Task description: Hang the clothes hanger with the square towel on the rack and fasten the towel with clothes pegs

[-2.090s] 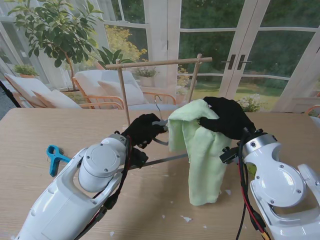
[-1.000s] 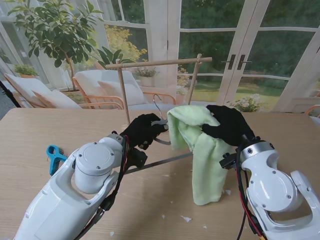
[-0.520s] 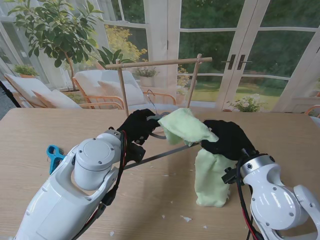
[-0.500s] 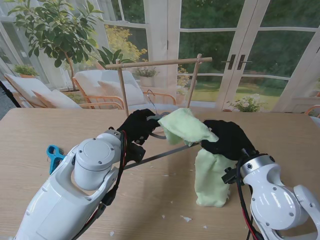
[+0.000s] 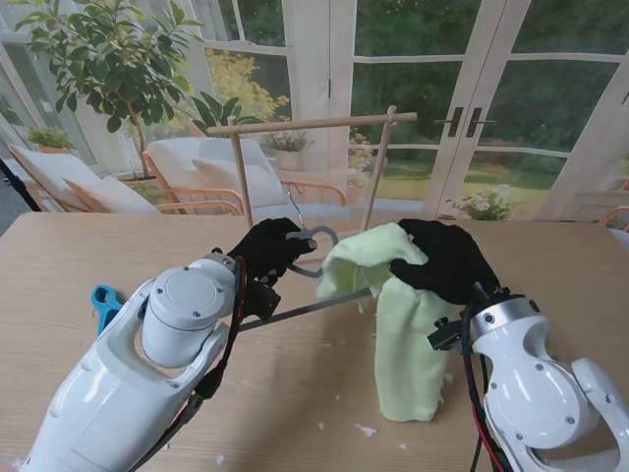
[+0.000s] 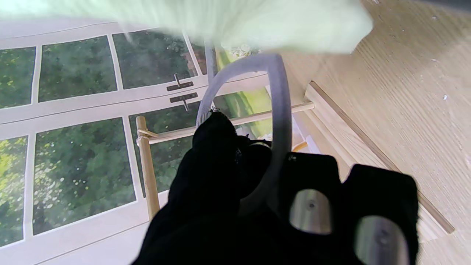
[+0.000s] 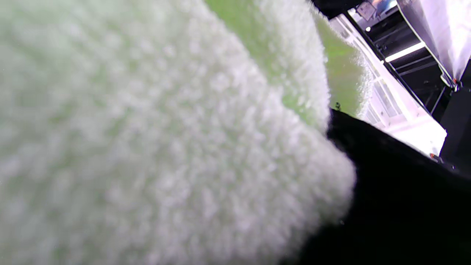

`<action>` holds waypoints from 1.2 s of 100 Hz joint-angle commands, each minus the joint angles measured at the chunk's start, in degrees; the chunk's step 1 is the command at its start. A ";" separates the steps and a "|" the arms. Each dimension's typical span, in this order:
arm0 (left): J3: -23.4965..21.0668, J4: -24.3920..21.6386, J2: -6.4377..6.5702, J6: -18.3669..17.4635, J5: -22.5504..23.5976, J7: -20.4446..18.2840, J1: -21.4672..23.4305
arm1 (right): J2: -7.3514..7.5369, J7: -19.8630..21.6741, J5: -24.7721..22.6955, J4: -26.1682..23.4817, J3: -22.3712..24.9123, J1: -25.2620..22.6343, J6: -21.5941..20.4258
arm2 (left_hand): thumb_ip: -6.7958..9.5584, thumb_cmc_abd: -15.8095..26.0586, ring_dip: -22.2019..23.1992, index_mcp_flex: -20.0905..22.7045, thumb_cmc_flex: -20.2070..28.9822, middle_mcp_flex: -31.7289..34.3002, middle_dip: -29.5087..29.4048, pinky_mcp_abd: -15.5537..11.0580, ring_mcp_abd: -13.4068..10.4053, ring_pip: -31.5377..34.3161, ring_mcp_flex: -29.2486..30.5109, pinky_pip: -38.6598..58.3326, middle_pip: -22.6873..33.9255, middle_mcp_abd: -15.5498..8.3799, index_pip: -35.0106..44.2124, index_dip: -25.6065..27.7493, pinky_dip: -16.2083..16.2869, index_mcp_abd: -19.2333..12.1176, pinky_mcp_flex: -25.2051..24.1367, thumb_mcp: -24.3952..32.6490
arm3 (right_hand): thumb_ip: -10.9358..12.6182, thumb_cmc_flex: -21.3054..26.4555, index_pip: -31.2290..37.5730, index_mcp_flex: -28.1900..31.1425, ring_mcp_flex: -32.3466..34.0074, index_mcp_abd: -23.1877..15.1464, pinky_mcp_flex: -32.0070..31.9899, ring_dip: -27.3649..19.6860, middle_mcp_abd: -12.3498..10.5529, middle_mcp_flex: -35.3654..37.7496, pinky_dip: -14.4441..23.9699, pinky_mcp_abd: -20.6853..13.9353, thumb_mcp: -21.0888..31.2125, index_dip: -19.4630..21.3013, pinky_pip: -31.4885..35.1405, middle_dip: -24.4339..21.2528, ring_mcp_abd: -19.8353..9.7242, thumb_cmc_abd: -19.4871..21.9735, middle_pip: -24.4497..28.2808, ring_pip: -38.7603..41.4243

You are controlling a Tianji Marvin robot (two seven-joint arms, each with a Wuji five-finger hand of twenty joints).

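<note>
Currently, stand view: left hand, centre of frame, has its fingers curled shut around the clothes hanger near the hook; the hanger's bar slants toward lower left. The square towel, pale green, sits right of centre, draped partly over the hanger and trailing down to the table. The right hand pinches the towel's upper fold, fingers closed on cloth. The rack stands at upper centre, bare and well apart from the hanger. One blue clothes peg lies at the left edge.

Left wrist view: dark fingers wrap the grey hook loop; the towel edge fills the upper strip of the frame, the rack's rail mid-frame beyond.

Right wrist view: towel pile fills nearly everything; a dark glove surface at lower right. Finger positions cannot be told here.

Judgement: step in hand is arranging the towel on the hanger, hanging not yet done. Next move calls for an even drape, then lifting the hook to the rail.
</note>
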 commanded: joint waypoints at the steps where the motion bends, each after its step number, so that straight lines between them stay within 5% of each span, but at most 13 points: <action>1: 0.13 -0.21 -0.08 -0.20 -0.50 -0.62 0.39 | -0.48 1.02 -0.39 0.09 0.01 1.08 0.32 | 1.52 5.17 0.02 -1.17 3.94 2.46 2.50 -3.42 -8.11 6.12 4.52 16.74 9.33 0.50 0.83 0.83 1.66 3.63 2.18 0.40 | 5.75 5.92 2.84 3.42 0.35 -8.42 4.55 1.30 -2.16 6.10 48.66 -13.46 4.59 0.14 11.29 0.93 1.66 5.46 4.48 6.29; 45: -1.68 -2.86 -0.88 -0.28 -3.79 1.79 1.81 | 0.52 4.42 -5.28 3.58 -4.19 3.21 2.61 | 1.52 5.28 0.06 -1.35 3.96 2.41 2.50 -3.32 -7.97 6.17 4.51 16.74 9.32 0.45 0.80 0.97 1.68 3.62 2.16 0.40 | 5.42 5.97 2.82 2.95 0.37 -7.50 4.60 1.32 -2.30 6.37 48.81 -13.67 4.77 -0.69 11.29 0.83 1.28 4.04 4.26 6.26; 79: -0.70 -4.33 -1.21 -1.26 -3.99 2.98 1.81 | 0.89 5.11 -8.41 6.07 -9.10 5.96 3.44 | 1.48 5.30 0.07 -1.43 4.00 2.33 2.53 -3.17 -7.97 6.16 4.51 16.74 9.33 0.44 0.83 1.05 1.58 3.71 2.14 0.45 | 1.61 4.83 6.62 -1.81 0.42 0.68 4.58 0.11 -3.22 5.45 46.77 -14.47 2.51 -13.53 11.29 -0.45 0.77 5.06 2.19 5.88; 120: 0.55 -5.23 -1.74 -1.82 -5.25 3.98 1.04 | 1.17 6.43 -6.49 8.59 -13.27 8.80 1.11 | 1.49 5.32 0.08 -1.42 4.01 2.33 2.55 -3.22 -7.97 6.16 4.52 16.74 9.36 0.41 0.84 1.09 1.47 3.68 2.14 0.49 | -0.19 4.16 3.79 3.26 0.41 0.08 4.53 -0.55 -3.09 6.19 45.83 -14.27 -0.17 -28.28 11.29 -1.39 0.94 6.19 1.12 5.84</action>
